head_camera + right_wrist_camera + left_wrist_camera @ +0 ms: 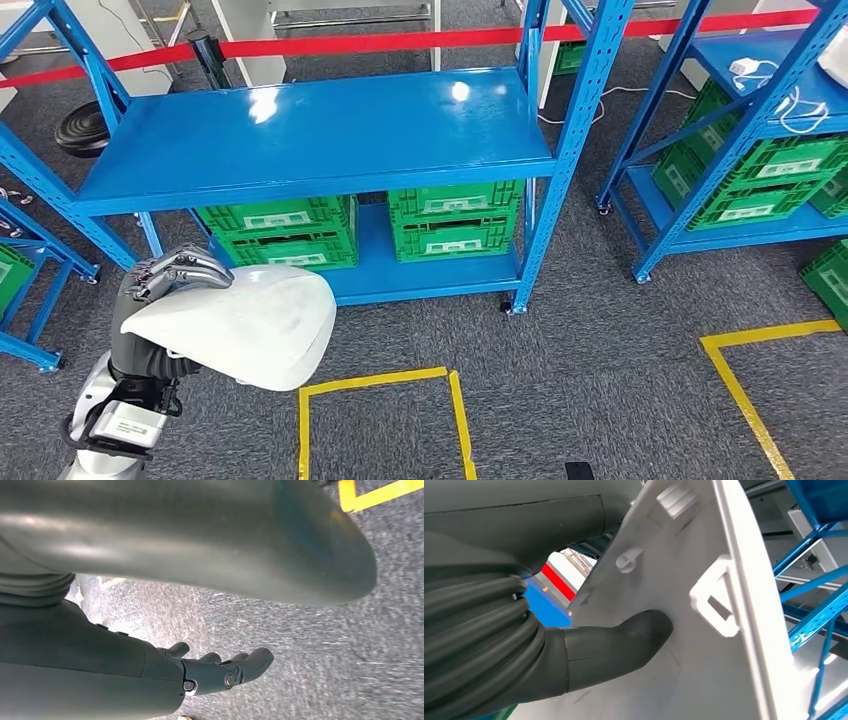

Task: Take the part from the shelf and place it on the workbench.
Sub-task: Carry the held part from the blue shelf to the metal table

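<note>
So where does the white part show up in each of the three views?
Head view: white part, lower left, held by the left robot hand.
Left wrist view: its smooth inner face beside the thumb.
Right wrist view: not in it.
Shared landmark: blue shelf.

— What did the left arm (125, 415) look like?
— Silver near the bottom, with a white labelled block and black cable loops around it, then a dark grey wrist. The left hand (170, 275) had metallic, segmented fingers.
— And close up?
— A grey ribbed cover (474, 630) and a thick, smooth grey thumb (624, 640).
— The right hand (220, 672)?
— Dark fingers, with small silver screws at the knuckles, under a glossy grey thumb (200, 535).
</note>
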Motion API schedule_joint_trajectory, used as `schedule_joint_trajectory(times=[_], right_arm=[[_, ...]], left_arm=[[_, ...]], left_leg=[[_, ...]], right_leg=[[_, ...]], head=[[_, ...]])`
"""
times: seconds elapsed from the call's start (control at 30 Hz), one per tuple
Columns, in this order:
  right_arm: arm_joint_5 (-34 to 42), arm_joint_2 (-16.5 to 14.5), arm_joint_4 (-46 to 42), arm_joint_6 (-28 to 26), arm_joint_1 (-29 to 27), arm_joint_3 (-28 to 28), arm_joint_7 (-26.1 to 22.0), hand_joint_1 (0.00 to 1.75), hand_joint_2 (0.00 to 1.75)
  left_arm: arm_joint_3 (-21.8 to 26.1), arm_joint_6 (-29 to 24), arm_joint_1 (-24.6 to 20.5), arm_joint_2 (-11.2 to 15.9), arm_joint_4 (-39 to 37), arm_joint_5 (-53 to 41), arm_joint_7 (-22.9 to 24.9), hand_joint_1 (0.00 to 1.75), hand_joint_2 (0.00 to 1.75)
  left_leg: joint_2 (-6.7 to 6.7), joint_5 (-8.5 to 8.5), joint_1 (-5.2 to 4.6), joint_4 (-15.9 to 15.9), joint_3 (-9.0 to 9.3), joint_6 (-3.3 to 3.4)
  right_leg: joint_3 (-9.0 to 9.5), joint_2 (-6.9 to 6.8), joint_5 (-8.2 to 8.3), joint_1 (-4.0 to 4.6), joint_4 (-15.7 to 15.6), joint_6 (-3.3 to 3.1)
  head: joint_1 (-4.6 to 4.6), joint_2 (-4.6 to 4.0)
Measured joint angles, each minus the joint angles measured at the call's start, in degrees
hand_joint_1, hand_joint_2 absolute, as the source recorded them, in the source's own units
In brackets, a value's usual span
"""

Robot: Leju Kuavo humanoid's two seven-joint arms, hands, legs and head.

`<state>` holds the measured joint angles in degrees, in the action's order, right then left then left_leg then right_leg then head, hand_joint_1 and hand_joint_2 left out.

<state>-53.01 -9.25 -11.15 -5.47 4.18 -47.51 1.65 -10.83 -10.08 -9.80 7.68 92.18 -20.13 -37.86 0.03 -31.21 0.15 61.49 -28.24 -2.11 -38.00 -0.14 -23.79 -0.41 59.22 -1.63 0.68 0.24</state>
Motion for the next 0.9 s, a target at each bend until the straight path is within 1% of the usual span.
schedule_joint_trajectory(times=[0.03,0.07,0.1,0.13,0.17,0.2,0.23,0.27,0.3,0.33,0.37,0.4,0.43,0.47,0.5,0.53,0.57,0.6,0.63,0.67,0.7,0.73,0.77,0.83,0.87,0.9], right_arm=[[0.1,0.0,0.0,0.2,0.0,0.0,0.0,0.00,0.00],[0.1,0.0,0.0,0.4,0.0,0.0,-0.1,0.00,0.00],[0.1,0.0,0.0,0.6,0.0,0.0,-0.2,0.00,0.00],[0.0,0.0,0.0,0.6,-0.1,-0.1,-0.2,0.00,0.00],[0.0,0.0,0.0,0.7,-0.1,-0.1,-0.2,0.00,0.00],[0.0,0.1,0.0,0.7,-0.2,-0.1,-0.2,0.00,0.00],[0.0,0.1,0.0,0.7,-0.2,-0.1,-0.3,0.00,0.00],[0.0,0.1,0.0,0.8,-0.2,-0.1,-0.4,0.00,0.00],[-0.1,0.1,0.0,0.9,-0.2,-0.1,-0.5,0.00,0.00],[-0.1,0.1,0.0,1.0,-0.2,-0.1,-0.8,0.00,0.00],[-0.2,0.2,0.0,1.1,-0.2,-0.1,-1.0,0.00,0.00],[-0.4,0.2,0.0,1.2,-0.2,-0.1,-1.1,0.00,0.00],[-0.6,0.2,0.0,1.2,-0.2,-0.1,-1.3,0.00,0.00],[-0.8,0.2,0.0,1.1,-0.2,-0.1,-1.5,0.00,0.00],[-0.9,0.2,0.0,1.0,-0.2,-0.1,-1.7,0.00,0.00],[-1.1,0.3,0.0,0.8,-0.2,-0.1,-1.9,0.00,0.00],[-1.1,0.3,0.0,0.7,-0.2,-0.1,-2.1,0.00,0.00],[-1.2,0.3,0.0,0.7,-0.2,-0.1,-2.2,0.00,0.00],[-1.2,0.2,0.0,0.7,-0.2,-0.1,-2.3,0.00,0.00],[-1.3,0.2,0.0,0.7,-0.2,-0.1,-2.4,0.00,0.00],[-1.4,0.2,0.0,0.7,-0.2,-0.1,-2.6,0.00,0.00],[-1.6,0.2,0.0,0.7,-0.1,-0.1,-2.7,0.00,0.00],[-1.7,0.2,0.0,0.7,-0.1,-0.1,-2.8,0.00,0.00],[-2.1,0.2,0.0,0.7,-0.2,-0.1,-2.8,0.00,0.00],[-2.4,0.2,0.0,0.7,-0.2,0.0,-2.8,0.00,0.00],[-2.5,0.2,0.0,0.7,-0.2,0.0,-2.7,0.00,0.00]], left_arm=[[0.0,-0.1,0.0,0.0,0.1,0.0,0.0,1.75,1.75],[0.0,-0.1,0.0,0.0,0.2,0.0,-0.1,1.75,1.75],[0.0,-0.2,0.1,0.0,0.3,0.0,-0.1,1.75,1.75],[0.0,-0.3,0.1,0.0,0.4,0.0,-0.1,1.75,1.75],[0.0,-0.4,0.2,0.0,0.5,0.0,0.0,1.75,1.75],[0.0,-0.5,0.3,-0.1,0.6,0.0,0.1,1.75,1.75],[0.0,-0.6,0.4,-0.1,0.7,-0.1,0.2,1.75,1.75],[0.0,-0.6,0.6,-0.1,0.8,-0.1,0.2,1.75,1.75],[0.0,-0.7,0.8,-0.1,1.0,-0.1,0.3,1.75,1.75],[0.0,-0.8,1.1,-0.1,1.1,-0.2,0.4,1.75,1.75],[0.0,-0.9,1.4,-0.1,1.2,-0.2,0.5,1.75,1.75],[0.1,-1.0,1.6,-0.1,1.4,-0.2,0.5,1.75,1.75],[0.2,-1.1,1.8,-0.1,1.6,-0.3,0.6,1.75,1.75],[0.3,-1.2,1.9,-0.1,1.8,-0.4,0.7,1.75,1.75],[0.4,-1.3,2.0,-0.1,2.1,-0.6,0.7,1.75,1.75],[0.5,-1.4,2.0,0.0,2.3,-0.7,0.8,1.75,1.75],[0.7,-1.5,2.1,0.0,2.5,-0.8,0.8,1.75,1.75],[0.8,-1.6,2.3,0.0,2.7,-0.8,0.8,1.75,1.75],[0.9,-1.6,2.6,0.1,2.8,-0.9,0.8,1.75,1.75],[1.1,-1.6,2.9,0.2,3.0,-0.9,0.7,1.75,1.75],[1.1,-1.6,3.0,0.3,3.1,-0.9,0.7,1.75,1.75],[1.2,-1.7,3.1,0.4,3.2,-0.9,0.7,1.75,1.75],[1.3,-1.7,3.1,0.4,3.2,-0.9,0.7,1.75,1.75],[1.5,-1.8,3.2,0.5,3.2,-0.9,0.8,1.75,1.75],[1.6,-1.9,3.2,0.6,3.1,-1.0,0.8,1.75,1.75],[1.7,-1.9,3.3,0.6,3.1,-1.1,0.9,1.75,1.75]], left_leg=[[-0.07,-0.67,-0.16,-2.9,1.71,0.36],[-0.10,-1.20,-0.38,-4.4,2.32,0.74],[-0.11,-0.96,-0.44,-4.7,2.04,1.19],[0.02,-0.40,-0.41,-4.8,1.53,1.68],[0.14,0.25,-0.33,-4.9,1.02,2.24],[0.26,0.99,-0.20,-5.0,0.40,2.71],[0.37,1.71,-0.14,-5.0,-0.31,3.05],[0.37,2.38,-0.17,-5.0,-1.11,3.25],[0.40,3.04,-0.20,-4.8,-1.97,3.27],[0.41,3.65,-0.23,-4.5,-2.93,3.24],[0.25,4.18,-0.24,-4.2,-3.96,3.13],[0.03,4.66,-0.24,-3.9,-5.01,2.96],[-0.24,5.08,-0.24,-3.6,-5.97,2.75],[-0.57,5.45,-0.28,-3.2,-6.80,2.50],[-0.81,5.82,-0.32,-2.9,-7.45,2.24],[-1.08,6.23,-0.35,-2.7,-7.87,1.94],[-1.43,6.67,-0.37,-2.7,-8.13,1.59],[-1.86,7.16,-0.35,-2.8,-8.25,1.21],[-2.17,7.49,-0.27,-2.9,-8.43,0.84],[-2.26,7.43,-0.22,-2.8,-8.70,0.53],[-2.12,6.98,-0.17,-2.4,-9.04,0.30],[-1.71,5.78,-0.07,-1.0,-9.66,0.08],[-1.29,4.07,0.01,1.3,-10.54,-0.18],[-0.73,0.34,0.24,8.3,-13.00,-0.78],[-0.58,-0.64,0.36,11.0,-13.81,-1.05],[-0.44,-0.62,0.48,12.1,-13.75,-1.24]], right_leg=[[-0.15,0.02,0.55,0.00,-0.1,0.32],[-0.20,0.03,1.12,-0.03,-0.3,0.69],[-0.23,0.04,1.72,-0.05,-0.5,1.11],[-0.36,0.08,1.85,-0.16,-0.6,1.49],[-0.67,0.13,0.92,-0.21,0.0,1.87],[-1.22,0.19,-1.19,-0.23,1.5,2.19],[-1.97,0.22,-4.21,-0.34,4.2,2.42],[-2.78,0.22,-7.34,-0.34,7.7,2.65],[-3.46,0.22,-9.51,-0.36,11.4,2.80],[-3.68,0.22,-10.19,-0.36,14.3,2.90],[-3.15,0.23,-9.52,-0.36,15.6,2.89],[-1.70,0.32,-7.93,-0.36,15.0,2.77],[0.71,0.67,-6.37,-0.33,12.4,2.52],[3.75,1.42,-5.92,-0.29,8.6,2.12],[6.63,2.15,-6.38,-0.27,4.5,1.78],[8.69,2.70,-7.30,-0.19,1.3,1.53],[9.79,2.86,-8.21,-0.10,-0.7,1.32],[10.00,2.49,-8.35,-0.09,-1.5,1.15],[9.86,1.91,-8.01,-0.15,-1.6,0.85],[9.77,1.36,-7.64,-0.26,-1.7,0.48],[9.69,0.91,-7.29,-0.41,-1.9,0.12],[9.58,0.45,-7.02,-0.48,-2.0,-0.16],[9.40,0.07,-6.85,-0.45,-2.0,-0.35],[8.91,-0.97,-6.54,-0.42,-1.9,-0.51],[8.64,-1.57,-6.43,-0.42,-1.8,-0.50],[8.41,-2.17,-6.36,-0.43,-1.7,-0.47]], head=[[-0.01,0.00],[-0.04,0.00],[-0.09,0.00],[-0.15,0.00],[-0.15,0.00],[-0.13,0.00],[-0.09,0.00],[-0.05,0.00],[-0.05,0.00],[-0.05,0.00],[-0.06,0.00],[-0.07,0.00],[-0.06,0.00],[-0.08,0.00],[-0.10,0.00],[-0.14,0.00],[-0.18,0.00],[-0.19,0.00],[-0.19,0.00],[-0.23,0.00],[-0.33,0.00],[-0.45,0.00],[-0.58,0.00],[-0.69,0.00],[-0.69,0.00],[-0.70,0.00]])
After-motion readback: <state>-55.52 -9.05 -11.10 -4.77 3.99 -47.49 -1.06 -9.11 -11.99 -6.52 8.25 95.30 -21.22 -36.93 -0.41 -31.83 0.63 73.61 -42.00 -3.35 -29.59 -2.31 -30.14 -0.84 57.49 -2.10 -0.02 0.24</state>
